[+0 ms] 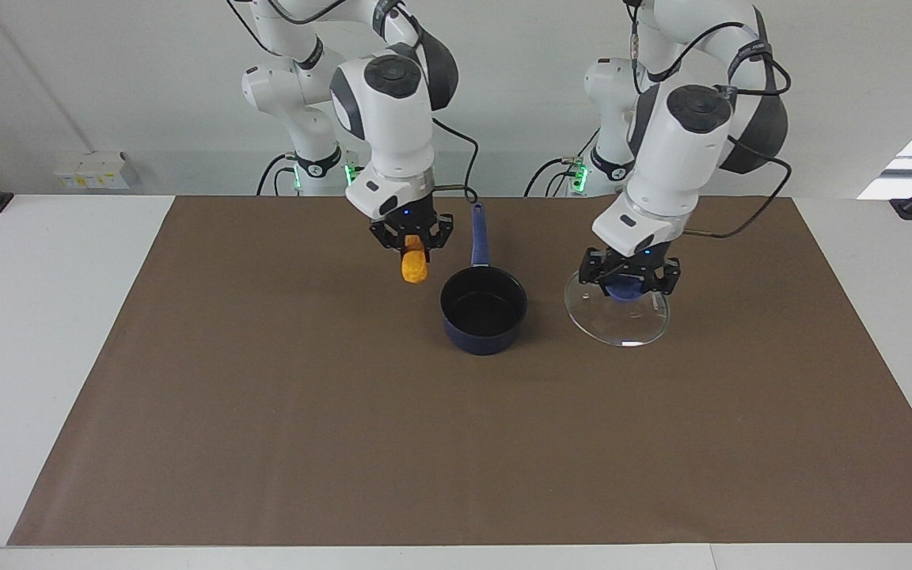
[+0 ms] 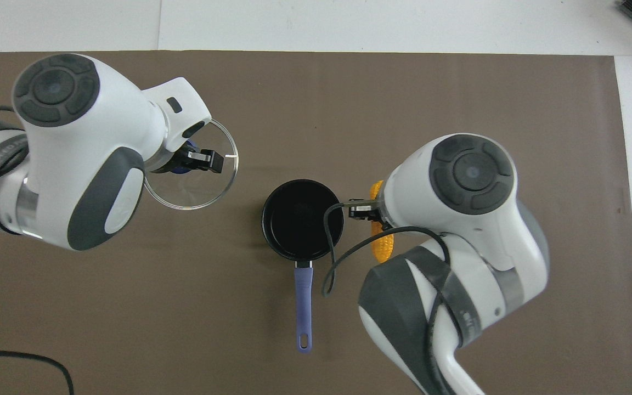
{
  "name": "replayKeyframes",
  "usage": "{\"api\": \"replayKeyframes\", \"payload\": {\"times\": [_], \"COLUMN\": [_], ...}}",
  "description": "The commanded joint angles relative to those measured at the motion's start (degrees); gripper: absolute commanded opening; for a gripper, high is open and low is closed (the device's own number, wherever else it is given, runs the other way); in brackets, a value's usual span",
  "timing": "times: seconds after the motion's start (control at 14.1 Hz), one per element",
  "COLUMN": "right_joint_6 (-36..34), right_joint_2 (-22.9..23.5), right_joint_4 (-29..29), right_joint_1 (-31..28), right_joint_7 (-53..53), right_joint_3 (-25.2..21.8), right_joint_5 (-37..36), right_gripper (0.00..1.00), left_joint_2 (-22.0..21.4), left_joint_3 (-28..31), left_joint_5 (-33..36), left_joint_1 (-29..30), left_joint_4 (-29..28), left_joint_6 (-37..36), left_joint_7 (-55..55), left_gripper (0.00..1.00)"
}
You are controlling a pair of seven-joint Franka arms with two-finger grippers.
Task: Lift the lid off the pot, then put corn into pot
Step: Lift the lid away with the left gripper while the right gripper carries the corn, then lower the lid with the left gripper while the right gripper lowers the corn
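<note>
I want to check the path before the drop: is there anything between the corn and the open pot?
Nothing visible. The lid is held aside by the left end effector, toward the left arm's end. The pot is open, and the right end effector holds the corn beside it.
</note>
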Motion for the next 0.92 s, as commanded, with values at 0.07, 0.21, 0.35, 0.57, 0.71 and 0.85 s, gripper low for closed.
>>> {"api": "replayKeyframes", "payload": {"times": [0.07, 0.21, 0.35, 0.57, 0.71, 0.85], "right_joint_6": [1.86, 3.0, 3.19, 3.36, 3.54, 3.98], "right_joint_2": [8.43, 9.58, 9.58, 9.58, 9.84, 10.2], "right_joint_4": [4.98, 4.45, 4.01, 2.78, 2.51, 2.51], "right_joint_1": [1.62, 1.81, 1.81, 1.63, 1.89, 2.42], "right_joint_7": [-3.16, -8.77, -13.26, -18.12, -19.52, -19.53], "right_joint_3": [0.5, 0.5, 0.59, 0.5, 0.5, 0.5], "right_joint_5": [-2.57, -3.36, -3.36, -3.28, -3.45, -3.45], "right_gripper": [0.0, 0.0, 0.0, 0.0, 0.0, 0.0], "left_joint_2": [-1.7, -1.87, -2.66, -4.76, -8.71, -12.32], "left_joint_3": [-0.67, -0.67, -0.67, -0.67, -0.32, -0.32], "left_joint_5": [-1.95, -2.66, -2.66, -2.66, -2.58, -2.49], "left_joint_1": [8.13, 12.0, 15.25, 19.57, 20.01, 21.06], "left_joint_4": [-0.52, -0.69, -0.95, -3.84, -10.94, -18.06], "left_joint_6": [-1.84, -2.54, -4.12, -5.18, -3.35, 1.12], "left_joint_7": [12.27, 17.91, 21.87, 26.19, 25.76, 25.76], "left_gripper": [0.0, 0.0, 0.0, 0.0, 0.0, 0.0]}}
